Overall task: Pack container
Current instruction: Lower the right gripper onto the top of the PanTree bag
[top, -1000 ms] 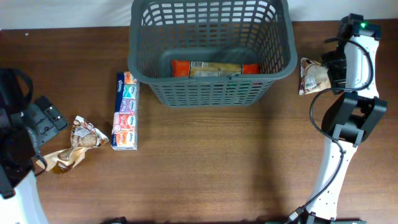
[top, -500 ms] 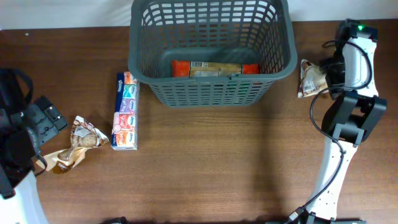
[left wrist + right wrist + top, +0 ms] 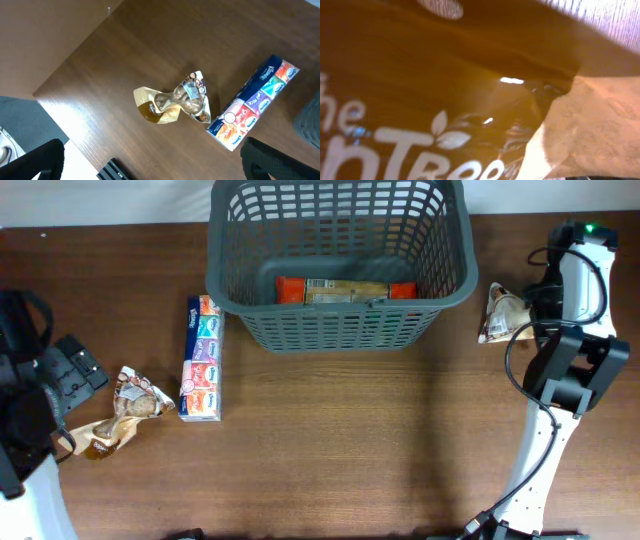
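Observation:
The dark grey slotted basket [image 3: 226,242] stands at the back middle with a red and tan package [image 3: 345,290] lying in it. My right gripper [image 3: 530,308] is at the basket's right side, against a brown and cream snack bag [image 3: 498,312]. That bag [image 3: 420,100] fills the right wrist view and hides the fingers. My left gripper [image 3: 75,370] is open and empty at the far left; its fingertips [image 3: 155,167] stay wide apart above the table. A crumpled gold snack bag [image 3: 125,415] [image 3: 175,100] and a colourful tissue pack [image 3: 203,360] [image 3: 252,107] lie left of the basket.
The table's left edge [image 3: 60,105] runs close to the crumpled bag. The right arm's base column [image 3: 535,450] stands at the right front. A white wall edge runs along the back behind the basket.
My right gripper has shifted slightly toward the front, and the snack bag has moved with it. The left arm and the other items have not moved.

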Tool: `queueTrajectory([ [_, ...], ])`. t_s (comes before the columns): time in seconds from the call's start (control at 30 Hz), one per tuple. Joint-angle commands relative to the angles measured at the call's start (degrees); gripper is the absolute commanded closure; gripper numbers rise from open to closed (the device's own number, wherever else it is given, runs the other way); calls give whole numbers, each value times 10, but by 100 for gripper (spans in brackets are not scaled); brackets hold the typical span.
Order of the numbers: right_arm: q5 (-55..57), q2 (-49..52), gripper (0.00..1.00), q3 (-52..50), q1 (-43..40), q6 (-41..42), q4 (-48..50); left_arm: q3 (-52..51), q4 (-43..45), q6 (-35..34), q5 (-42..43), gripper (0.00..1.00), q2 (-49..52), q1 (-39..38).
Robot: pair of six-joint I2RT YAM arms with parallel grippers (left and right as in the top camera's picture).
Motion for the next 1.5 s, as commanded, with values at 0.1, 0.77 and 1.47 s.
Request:
queueTrajectory([
  [0.1, 8, 0, 1, -16, -8, 10, 16, 3, -1, 9, 0, 1, -4, 4],
  [0.77, 10, 0, 4, -102, -8, 10, 39, 3, -1, 9, 0, 1, -4, 4],
  [1.47, 7, 0, 69, -118, -8, 10, 43, 3, -1, 9, 0, 1, -4, 4],
])
